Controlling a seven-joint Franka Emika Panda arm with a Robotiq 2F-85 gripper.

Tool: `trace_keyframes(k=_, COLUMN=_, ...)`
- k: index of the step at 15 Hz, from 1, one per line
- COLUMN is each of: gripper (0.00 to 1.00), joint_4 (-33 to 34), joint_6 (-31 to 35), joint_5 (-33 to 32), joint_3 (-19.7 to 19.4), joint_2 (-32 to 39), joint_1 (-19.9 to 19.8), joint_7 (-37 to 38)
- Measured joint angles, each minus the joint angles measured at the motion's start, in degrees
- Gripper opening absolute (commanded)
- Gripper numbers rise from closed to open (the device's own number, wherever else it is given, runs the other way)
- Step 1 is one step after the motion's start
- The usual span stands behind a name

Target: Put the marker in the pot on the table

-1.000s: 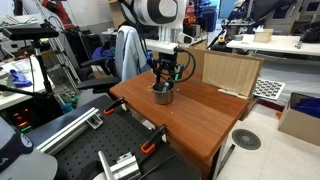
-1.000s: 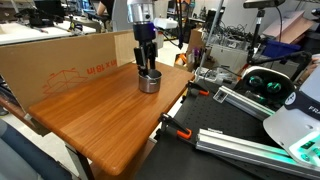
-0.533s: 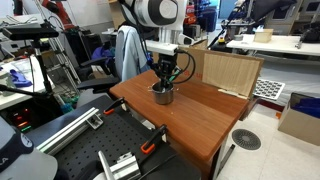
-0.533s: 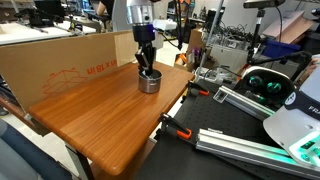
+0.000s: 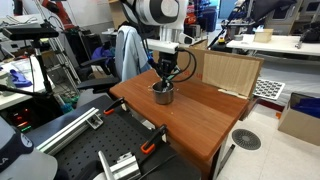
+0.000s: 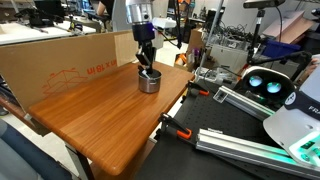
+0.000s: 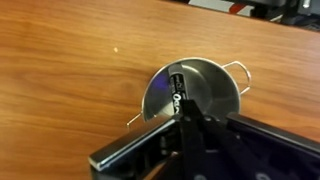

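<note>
The pot (image 5: 162, 96) (image 6: 148, 83) sits on the desk (image 6: 105, 125) near a corner, about midway between the cardboard wall (image 6: 60, 62) and the opposite edge. The claw (image 7: 186, 112) hangs right above it, its fingers drawn narrow and holding nothing. The black marker points down inside the pot's rim, handle (image 7: 238, 72) off to the side.
</note>
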Motion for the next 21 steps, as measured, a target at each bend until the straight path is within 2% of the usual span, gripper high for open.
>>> trace_keyframes(k=4, gripper=0.0, joint_4=0.0, joint_6=0.0, joint_5=0.0, joint_3=0.0, joint_2=0.0, joint_1=0.0, joint_7=0.0)
trace_keyframes(k=5, gripper=0.26, joint_4=0.0, joint_6=0.0, joint_5=0.0, joint_3=0.0, joint_2=0.0, joint_1=0.0, joint_7=0.0)
trace_keyframes(k=6, gripper=0.27, joint_4=0.0, joint_6=0.0, joint_5=0.0, joint_3=0.0, joint_2=0.0, joint_1=0.0, joint_7=0.0)
trace_keyframes(k=7, gripper=0.32, joint_4=0.1, joint_6=0.0, joint_5=0.0, joint_3=0.0, joint_2=0.0, joint_1=0.0, joint_7=0.1)
trace_keyframes(k=11, gripper=0.61, joint_4=0.4, joint_6=0.0, joint_5=0.0, joint_3=0.0, joint_2=0.1, joint_1=0.0, joint_7=0.5)
trace_keyframes(k=12, gripper=0.19, joint_4=0.5, joint_6=0.0, joint_5=0.0, joint_3=0.0, joint_2=0.2, joint_1=0.1, joint_7=0.6)
trace_keyframes(k=13, gripper=0.24, joint_4=0.7, joint_6=0.0, joint_5=0.0, joint_3=0.0, joint_2=0.4, joint_1=0.1, joint_7=0.7)
trace_keyframes(k=14, gripper=0.23, joint_4=0.9, joint_6=0.0, joint_5=0.0, joint_3=0.0, joint_2=0.5, joint_1=0.1, joint_7=0.7)
trace_keyframes(k=17, gripper=0.01, joint_4=1.2, joint_6=0.0, joint_5=-0.1, joint_3=0.0, joint_2=0.9, joint_1=0.1, joint_7=0.7)
trace_keyframes(k=21, gripper=0.04, joint_4=1.5, joint_6=0.0, joint_5=-0.4, joint_3=0.0, joint_2=1.0, joint_1=0.1, joint_7=0.8)
